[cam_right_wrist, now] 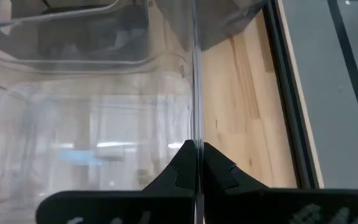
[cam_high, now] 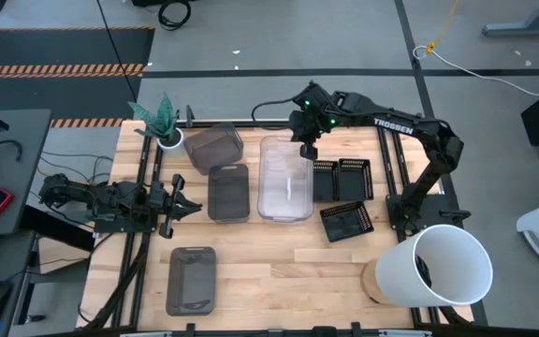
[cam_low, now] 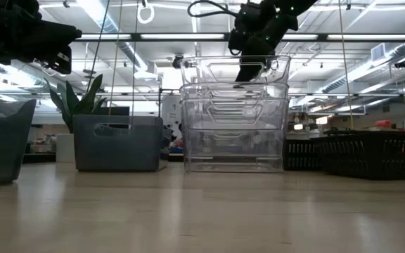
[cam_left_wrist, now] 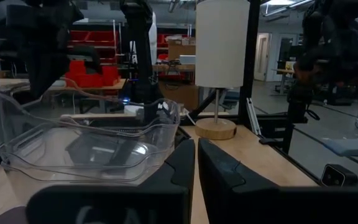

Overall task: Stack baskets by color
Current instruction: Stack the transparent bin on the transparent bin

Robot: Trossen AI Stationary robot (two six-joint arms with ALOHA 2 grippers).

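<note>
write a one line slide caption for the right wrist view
Right pincer shut on the thin rim of the top clear basket, nested in the clear stack above the wooden table.

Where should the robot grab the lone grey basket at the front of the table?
Probably by a rim, from straight above. The grey basket lies flat and open side up, apart from everything else, so its thin upright walls are free for two fingers to pinch. A short end wall looks easiest, as the right gripper holds the clear basket by its thin wall. The left gripper is nearest.
</note>
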